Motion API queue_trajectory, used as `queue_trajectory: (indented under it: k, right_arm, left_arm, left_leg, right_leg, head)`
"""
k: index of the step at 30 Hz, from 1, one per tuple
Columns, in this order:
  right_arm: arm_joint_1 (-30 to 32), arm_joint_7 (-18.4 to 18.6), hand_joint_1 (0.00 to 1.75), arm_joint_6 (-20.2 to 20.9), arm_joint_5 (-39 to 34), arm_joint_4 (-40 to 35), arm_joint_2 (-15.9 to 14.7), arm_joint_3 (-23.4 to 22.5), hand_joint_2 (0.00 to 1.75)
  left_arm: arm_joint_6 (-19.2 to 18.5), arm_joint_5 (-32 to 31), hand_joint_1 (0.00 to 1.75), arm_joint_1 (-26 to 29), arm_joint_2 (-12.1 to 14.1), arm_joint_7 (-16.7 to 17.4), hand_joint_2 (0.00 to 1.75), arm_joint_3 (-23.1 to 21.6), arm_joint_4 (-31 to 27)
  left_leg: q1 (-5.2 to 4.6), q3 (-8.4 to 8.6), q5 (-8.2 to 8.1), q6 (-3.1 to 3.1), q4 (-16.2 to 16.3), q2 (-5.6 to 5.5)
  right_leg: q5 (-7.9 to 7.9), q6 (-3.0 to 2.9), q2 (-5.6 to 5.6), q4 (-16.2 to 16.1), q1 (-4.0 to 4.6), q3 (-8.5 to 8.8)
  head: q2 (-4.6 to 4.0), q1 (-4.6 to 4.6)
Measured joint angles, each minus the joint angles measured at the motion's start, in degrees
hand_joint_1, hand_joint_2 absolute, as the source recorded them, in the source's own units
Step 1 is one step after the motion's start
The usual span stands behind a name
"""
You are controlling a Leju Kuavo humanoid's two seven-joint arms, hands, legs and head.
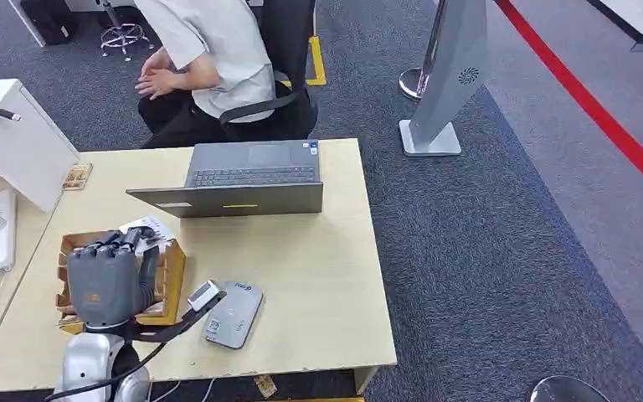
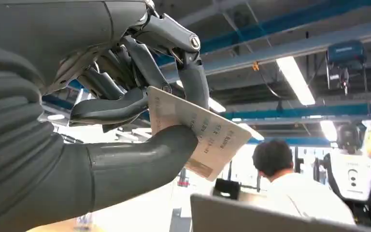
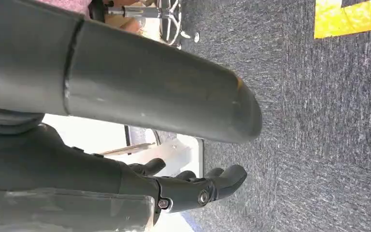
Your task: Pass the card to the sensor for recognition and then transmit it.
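- Over the cardboard tray [image 1: 171,280] near the front-left corner of the tabletop [image 1: 318,276], the left hand [image 1: 110,272] hovered with the card [image 2: 205,137] pinched between thumb and fingers.
- Wrist cam showed the card sticking out past the thumb [image 2: 140,162], held by one end, printed face visible.
- Card reader [image 1: 233,313] sat flat just beside the tray, close to the front edge, with the left arm's small white wrist camera above its corner.
- Right hand [image 3: 198,186] hung down over the carpet, fingers apart, holding nothing.
- My guess at the risk: that grip only caught one end, so the card could've twisted or slipped out on the swing toward the reader.
- Also, the hand could've clipped the tray wall, and a tilted card might not have registered.
- Open laptop [image 1: 243,180] and a seated person [image 1: 218,59] were at the back edge, well apart.
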Motion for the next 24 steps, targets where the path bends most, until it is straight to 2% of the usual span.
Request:
queue_trajectory:
  k: [24]
  right_arm:
    - [0.0,-0.28,0.0,0.15,0.63,0.0,0.26,0.24,0.0]
  left_arm:
    - [-0.44,-0.33,1.75,5.14,-2.36,-0.35,1.75,-5.49,5.2]
  left_leg:
    - [0.0,-0.03,-0.02,-0.01,-0.01,0.0]
  right_leg:
    - [-0.01,0.01,0.0,-0.01,0.0,-0.03]
  head:
    - [0.0,-0.02]
